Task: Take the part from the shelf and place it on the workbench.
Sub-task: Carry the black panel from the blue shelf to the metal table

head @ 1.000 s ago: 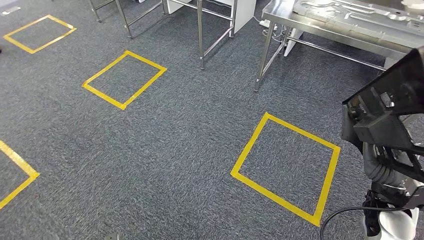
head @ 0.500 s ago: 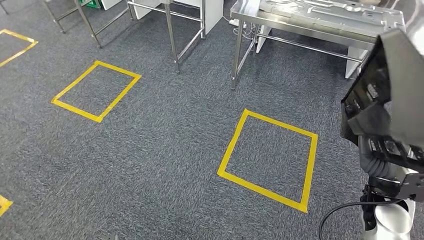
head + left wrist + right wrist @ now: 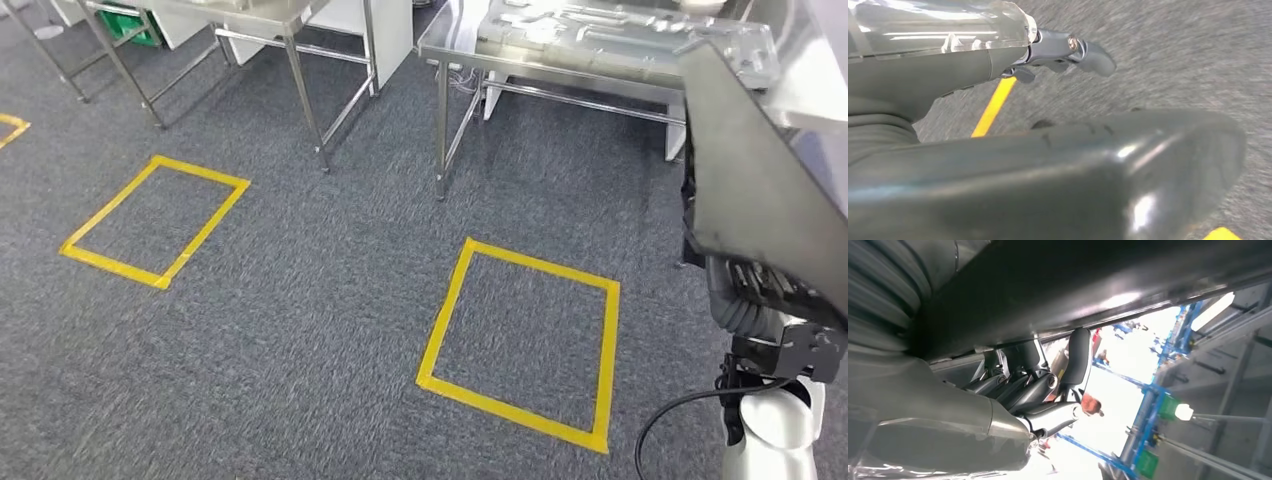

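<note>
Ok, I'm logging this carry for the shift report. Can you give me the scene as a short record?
part: dark flat panel, at the robot's right side
right hand: fingers curled under the panel
left hand: holds nothing, fingers apart
workbench: steel, ahead, pressed metal sheet on it
floor: grey carpet, yellow tape squares

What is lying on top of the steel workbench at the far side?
On the steel workbench lie flat pressed grey metal panels with raised shapes. The dark flat part carried at the robot's right side covers only a bit of the bench's front edge; the bench's right end can be seen and is bare.
</note>
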`<state>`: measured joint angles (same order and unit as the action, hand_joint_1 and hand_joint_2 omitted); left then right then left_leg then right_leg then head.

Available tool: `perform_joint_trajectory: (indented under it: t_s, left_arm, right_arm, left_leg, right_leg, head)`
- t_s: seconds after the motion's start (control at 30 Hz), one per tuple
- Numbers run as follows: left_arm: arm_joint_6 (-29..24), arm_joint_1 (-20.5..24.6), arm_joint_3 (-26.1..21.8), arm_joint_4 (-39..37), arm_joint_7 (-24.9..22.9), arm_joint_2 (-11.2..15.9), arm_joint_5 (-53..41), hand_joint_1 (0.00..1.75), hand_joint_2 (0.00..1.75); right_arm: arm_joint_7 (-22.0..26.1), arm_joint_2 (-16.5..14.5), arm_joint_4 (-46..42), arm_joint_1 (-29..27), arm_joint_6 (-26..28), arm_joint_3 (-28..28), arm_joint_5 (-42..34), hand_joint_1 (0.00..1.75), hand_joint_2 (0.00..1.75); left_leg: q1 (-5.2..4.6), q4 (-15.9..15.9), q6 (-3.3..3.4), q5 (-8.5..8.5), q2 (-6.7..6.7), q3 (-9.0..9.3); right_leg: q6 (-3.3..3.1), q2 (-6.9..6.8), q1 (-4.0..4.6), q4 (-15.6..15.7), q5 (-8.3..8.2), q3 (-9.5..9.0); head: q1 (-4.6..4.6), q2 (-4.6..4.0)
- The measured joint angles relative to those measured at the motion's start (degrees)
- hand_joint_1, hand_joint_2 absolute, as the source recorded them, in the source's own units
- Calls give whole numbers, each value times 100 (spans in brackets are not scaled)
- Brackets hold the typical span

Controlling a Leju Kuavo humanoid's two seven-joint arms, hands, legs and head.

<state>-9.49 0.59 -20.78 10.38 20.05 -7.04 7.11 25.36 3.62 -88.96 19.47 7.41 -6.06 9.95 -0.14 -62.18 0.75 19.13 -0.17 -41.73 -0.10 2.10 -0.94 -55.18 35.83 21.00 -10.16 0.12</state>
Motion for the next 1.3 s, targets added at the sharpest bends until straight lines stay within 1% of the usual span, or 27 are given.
perform_joint_trajectory:
  t_s: [0.07,0.1,0.17,0.2,0.27,0.3,0.33,0.37,0.4,0.47,0.5,0.53,0.6,0.67,0.7,0.73,0.77,0.83,0.87,0.9,0.97,1.0,1.03,1.1,1.17,1.23,1.3]
  left_arm:
    - [25,37,1,-4,14,-1,-13,0,0]
    - [38,48,0,-3,15,-2,-17,0,0]
    - [59,37,-1,-2,18,-7,-35,0,0]
    - [67,22,-2,-3,18,-13,-48,0,0]
    - [78,-1,-1,-4,17,-27,-69,0,0]
    - [80,-13,-2,-4,16,-34,-73,0,0]
    - [81,-23,-2,-4,16,-39,-73,0,0]
    - [81,-31,-3,-4,16,-42,-72,0,0]
    - [81,-38,-3,-5,16,-43,-71,0,0]
    - [81,-49,-3,-17,15,-40,-71,0,0]
    - [81,-44,-3,-22,11,-37,-72,0,0]
    - [82,-35,-3,-24,10,-34,-72,0,0]
    - [85,12,-3,-16,13,-31,-73,0,0]
    - [88,53,-3,-13,17,-33,-73,0,0]
    - [90,63,-3,-13,17,-33,-73,0,0]
    - [92,68,-3,-13,16,-33,-74,0,0]
    - [93,66,-3,-13,14,-33,-74,0,0]
    - [97,41,-3,-13,9,-33,-75,0,0]
    - [98,20,-3,-14,7,-33,-75,0,0]
    - [101,0,-3,-14,6,-34,-75,0,0]
    - [104,-29,-4,-14,8,0,-75,0,0]
    - [105,-33,-4,-10,12,16,-77,0,0]
    - [104,-28,-4,-4,15,32,-76,0,0]
    - [115,26,-5,11,28,27,-85,0,0]
    - [145,86,-5,18,45,26,-93,0,0]
    - [190,87,-2,18,54,20,-97,0,0]
    - [223,48,1,16,51,1,-99,0,0]
  right_arm:
    - [-28,4,-1,26,19,17,30,175,175]
    - [-34,7,-12,34,25,24,38,175,175]
    - [-25,15,-25,61,32,28,38,175,175]
    - [-27,18,-19,63,35,29,35,175,175]
    - [-39,25,18,52,36,29,31,175,175]
    - [-48,27,38,48,33,29,31,175,175]
    - [-49,31,54,47,32,29,31,175,175]
    - [-49,35,67,48,30,29,30,175,175]
    - [-49,43,81,44,29,29,29,175,175]
    - [-53,60,147,20,21,34,26,175,175]
    - [-60,68,171,7,20,39,27,175,175]
    - [-64,75,186,5,19,45,29,175,175]
    - [-61,89,164,61,17,52,25,175,175]
    - [-45,98,153,141,-8,54,-26,175,175]
    - [-40,102,157,160,-33,55,-68,175,175]
    - [-34,105,169,171,-63,56,-116,175,175]
    - [-27,107,182,173,-90,60,-160,175,175]
    - [-15,109,209,174,-117,66,-212,175,175]
    - [-7,110,224,177,-105,68,-220,175,175]
    - [5,111,238,181,-83,70,-217,175,175]
    - [36,111,270,201,-30,75,-198,175,175]
    - [45,109,275,226,-12,81,-186,175,175]
    - [49,108,267,255,4,87,-175,175,175]
    - [59,130,202,352,46,99,-146,175,175]
    - [65,169,143,439,115,101,-109,175,175]
    - [53,196,134,415,176,101,-73,175,175]
    - [29,236,145,305,207,101,-44,175,175]
  left_leg:
    - [-7,222,57,260,13,226]
    - [5,347,74,356,10,357]
    - [66,564,97,461,0,656]
    - [88,659,98,525,-7,821]
    - [120,803,86,675,-23,1160]
    - [135,861,69,766,-32,1336]
    - [151,904,45,863,-37,1506]
    - [172,932,19,970,-39,1673]
    - [189,950,-14,1091,-37,1825]
    - [195,955,-90,1345,-30,2102]
    - [187,995,-138,1453,-21,2205]
    - [178,998,-190,1498,-12,2299]
    - [183,659,-281,1329,6,2226]
    - [195,-234,-310,1064,12,1739]
    - [197,-674,-303,1094,14,1407]
    - [185,-992,-291,1267,14,1090]
    - [170,-1176,-274,1559,13,812]
    - [125,-1147,-225,2122,9,429]
    - [98,-968,-178,2197,-4,313]
    - [66,-696,-108,2015,-44,244]
    - [-46,-61,81,1044,-295,209]
    - [-135,179,165,638,-428,237]
    - [-202,339,222,397,-537,293]
    - [-258,460,254,432,-542,481]
    - [-213,484,265,452,-454,675]
    - [-174,473,281,518,-363,825]
    - [-137,463,263,661,-302,965]
  right_leg:
    - [86,11,-1,-90,-119,-16]
    - [113,-8,-1,-316,-270,74]
    - [157,-69,0,-1059,-539,516]
    - [178,-106,-10,-1400,-506,792]
    - [227,-140,-34,-1713,-64,1285]
    - [253,-151,-51,-1681,208,1477]
    - [281,-166,-67,-1537,378,1625]
    - [307,-188,-82,-1301,352,1736]
    - [332,-230,-99,-970,15,1818]
    - [315,-363,-97,-419,-1080,1910]
    - [269,-399,-82,-295,-1462,1918]
    - [206,-405,-68,-283,-1583,1902]
    - [80,-320,-63,-313,-1393,1767]
    - [-17,-263,-56,-279,-1228,1546]
    - [-52,-236,-45,-254,-1139,1425]
    - [-78,-200,-30,-239,-1051,1304]
    - [-100,-151,-13,-227,-959,1181]
    - [-126,-34,25,-212,-767,915]
    - [-136,29,51,-198,-667,770]
    - [-147,88,79,-179,-571,626]
    - [-142,215,90,-139,-396,392]
    - [-125,284,79,-115,-304,300]
    - [-104,352,66,-156,-278,229]
    - [-54,387,91,-430,-360,215]
    - [9,160,127,-980,-464,431]
    - [78,-98,111,-1527,-222,820]
    - [142,-169,60,-1799,250,1231]
  head:
    - [-2,1]
    - [-1,0]
    - [0,1]
    - [1,1]
    - [1,1]
    - [2,1]
    - [1,1]
    - [1,1]
    - [1,1]
    - [9,0]
    - [6,0]
    - [2,0]
    - [-14,1]
    - [-20,0]
    - [-23,0]
    - [-26,0]
    - [-25,0]
    - [-27,1]
    - [-26,0]
    - [-27,0]
    - [-20,-1]
    - [-19,-1]
    - [-19,0]
    - [-27,1]
    - [-30,0]
    - [-30,0]
    - [-28,0]
